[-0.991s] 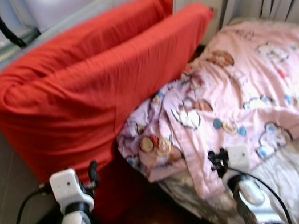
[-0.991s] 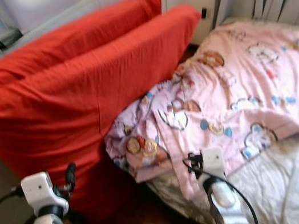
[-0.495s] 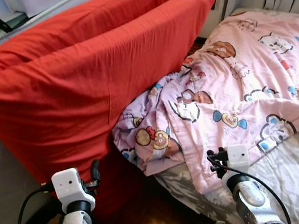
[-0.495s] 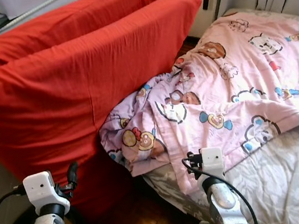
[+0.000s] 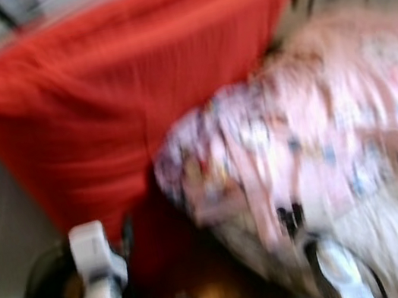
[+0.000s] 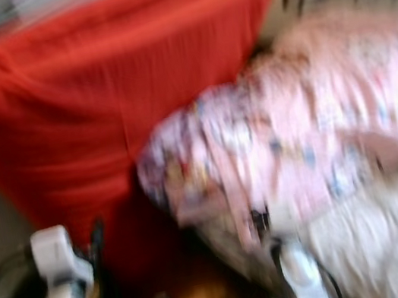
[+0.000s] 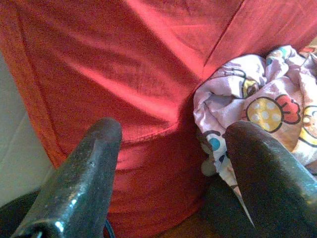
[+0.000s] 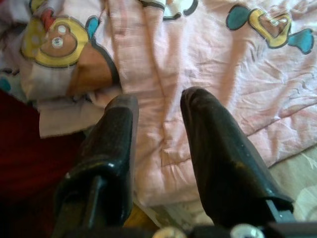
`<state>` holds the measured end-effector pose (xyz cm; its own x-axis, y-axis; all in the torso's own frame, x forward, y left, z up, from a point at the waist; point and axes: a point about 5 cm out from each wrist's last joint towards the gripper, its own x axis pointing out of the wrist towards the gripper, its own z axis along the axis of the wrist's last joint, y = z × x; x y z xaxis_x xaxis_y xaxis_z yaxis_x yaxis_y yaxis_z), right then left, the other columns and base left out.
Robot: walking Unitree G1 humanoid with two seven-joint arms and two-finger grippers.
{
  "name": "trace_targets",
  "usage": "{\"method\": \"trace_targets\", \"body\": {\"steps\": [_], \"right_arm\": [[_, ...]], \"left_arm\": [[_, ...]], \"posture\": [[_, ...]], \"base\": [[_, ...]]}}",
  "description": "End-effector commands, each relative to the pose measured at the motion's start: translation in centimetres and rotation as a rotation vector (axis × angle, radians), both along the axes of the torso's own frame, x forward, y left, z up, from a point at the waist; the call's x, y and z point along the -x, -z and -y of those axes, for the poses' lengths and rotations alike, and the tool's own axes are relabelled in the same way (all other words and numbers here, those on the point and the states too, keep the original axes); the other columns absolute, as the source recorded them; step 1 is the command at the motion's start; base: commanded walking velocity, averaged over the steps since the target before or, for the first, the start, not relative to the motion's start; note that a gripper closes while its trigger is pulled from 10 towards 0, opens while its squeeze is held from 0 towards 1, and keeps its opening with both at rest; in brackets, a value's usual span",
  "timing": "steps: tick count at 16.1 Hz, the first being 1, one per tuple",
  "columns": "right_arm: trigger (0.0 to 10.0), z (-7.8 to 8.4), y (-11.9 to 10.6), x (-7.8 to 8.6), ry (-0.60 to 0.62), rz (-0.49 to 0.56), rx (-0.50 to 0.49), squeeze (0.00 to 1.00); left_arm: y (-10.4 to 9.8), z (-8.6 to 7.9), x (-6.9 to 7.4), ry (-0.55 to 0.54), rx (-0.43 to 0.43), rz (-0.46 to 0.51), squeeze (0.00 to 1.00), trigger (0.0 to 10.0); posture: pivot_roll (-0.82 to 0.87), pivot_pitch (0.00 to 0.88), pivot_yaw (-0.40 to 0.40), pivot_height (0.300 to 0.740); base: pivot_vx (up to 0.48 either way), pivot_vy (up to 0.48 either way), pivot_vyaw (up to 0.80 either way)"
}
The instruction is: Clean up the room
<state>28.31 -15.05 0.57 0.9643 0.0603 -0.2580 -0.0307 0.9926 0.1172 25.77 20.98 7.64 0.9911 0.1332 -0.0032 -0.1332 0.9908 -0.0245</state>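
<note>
Well, head views blurred. Left gripper [image 7: 171, 144] spread wide facing red cushion [image 7: 124, 64]; right gripper [image 8: 159, 119] narrowly parted over pink quilt [image 8: 208, 54], holding nothing.

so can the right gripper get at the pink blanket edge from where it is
Probably yes. The right gripper is open, its fingers pointing at the pink blanket, and nothing lies between them and the hem. The head views are too blurred to judge the gap left.
</note>
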Motion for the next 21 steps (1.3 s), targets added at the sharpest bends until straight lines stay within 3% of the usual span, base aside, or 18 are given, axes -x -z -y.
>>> {"method": "trace_targets", "body": {"steps": [1, 7, 19, 21], "right_arm": [[10.0, -0.23, 0.07, 0.08, -0.001, -0.004, -0.009, 0.0], [10.0, -0.32, -0.07, 0.06, 0.001, 0.013, -0.021, 0.0], [10.0, -0.42, 0.01, 0.11, -0.021, 0.009, 0.005, 0.0], [10.0, -0.61, -0.1, 0.09, -0.032, 0.02, 0.004, 0.0]], "left_arm": [[-0.17, -0.3, -0.02, -0.006, -0.004, -0.002, 0.0, 10.0], [-0.14, -0.31, 0.0, -0.002, -0.005, -0.006, 0.0, 10.0], [-0.02, -0.32, 0.07, 0.007, -0.01, -0.021, 0.0, 10.0], [0.07, -0.32, 0.11, 0.005, -0.007, -0.027, 0.0, 10.0]], "posture": [[0.06, 0.098, 0.009, 0.646], [0.06, 0.097, 0.011, 0.618], [0.06, 0.103, 0.01, 0.618], [0.06, 0.103, 0.01, 0.618]], "base": [[0.0, 0.0, 0.55], [0.0, 0.0, 0.0], [0.0, 0.0, 0.0], [0.313, 0.0, 0.6]]}}
